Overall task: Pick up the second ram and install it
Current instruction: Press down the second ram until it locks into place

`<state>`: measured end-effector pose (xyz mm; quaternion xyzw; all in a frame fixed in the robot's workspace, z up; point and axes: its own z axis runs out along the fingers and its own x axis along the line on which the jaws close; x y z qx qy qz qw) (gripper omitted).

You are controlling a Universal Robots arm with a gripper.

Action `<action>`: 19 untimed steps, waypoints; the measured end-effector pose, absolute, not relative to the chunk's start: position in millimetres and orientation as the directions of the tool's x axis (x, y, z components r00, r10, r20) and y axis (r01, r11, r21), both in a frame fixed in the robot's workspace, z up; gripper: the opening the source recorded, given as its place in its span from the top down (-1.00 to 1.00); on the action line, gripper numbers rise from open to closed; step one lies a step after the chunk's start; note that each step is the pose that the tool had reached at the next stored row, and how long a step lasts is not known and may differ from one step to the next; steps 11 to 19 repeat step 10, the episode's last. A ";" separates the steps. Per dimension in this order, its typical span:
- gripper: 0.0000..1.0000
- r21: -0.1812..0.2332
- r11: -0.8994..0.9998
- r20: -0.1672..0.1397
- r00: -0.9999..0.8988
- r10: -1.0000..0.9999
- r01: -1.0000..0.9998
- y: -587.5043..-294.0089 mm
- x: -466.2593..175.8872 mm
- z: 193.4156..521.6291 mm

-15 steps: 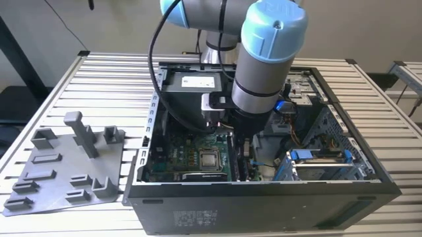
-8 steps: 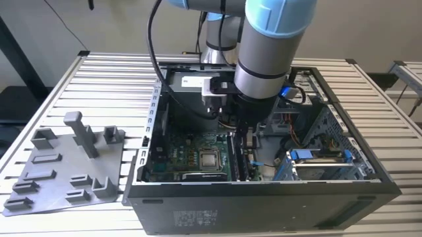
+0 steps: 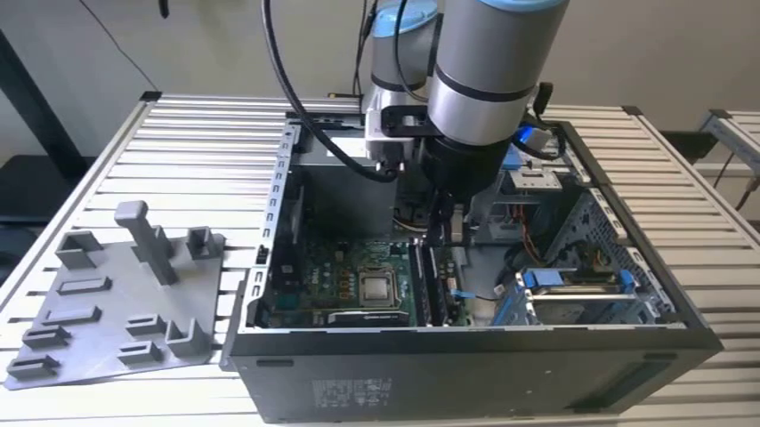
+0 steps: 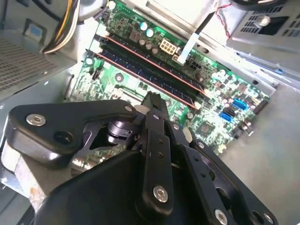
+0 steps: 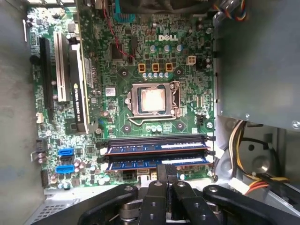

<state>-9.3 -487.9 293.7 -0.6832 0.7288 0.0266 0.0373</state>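
The gripper (image 5: 165,174) is seen pressed together, empty, just above the second ram (image 5: 157,163); its twin (image 5: 157,149) is seated just beyond, both in motherboard (image 5: 117,75) slots.

Second ram (image 5: 140,164): long, thin, dark stick with blue label strip along its face. Seated edge-down in a slot on the motherboard (image 5: 187,93), lying level along the slot's full length. Parallel to and just beside the twin stick (image 5: 154,149), on the side nearer the board's edge. White latches at both slot ends; cannot tell whether fully clicked in.
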 end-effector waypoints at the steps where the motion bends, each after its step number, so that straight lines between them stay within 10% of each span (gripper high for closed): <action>1: 0.79 -0.012 0.065 -0.091 -0.064 -0.994 -0.998 -487.8 -9.3 293.6; 19: 0.79 -0.012 0.065 -0.091 -0.064 -0.994 -0.998 -487.8 -9.3 293.6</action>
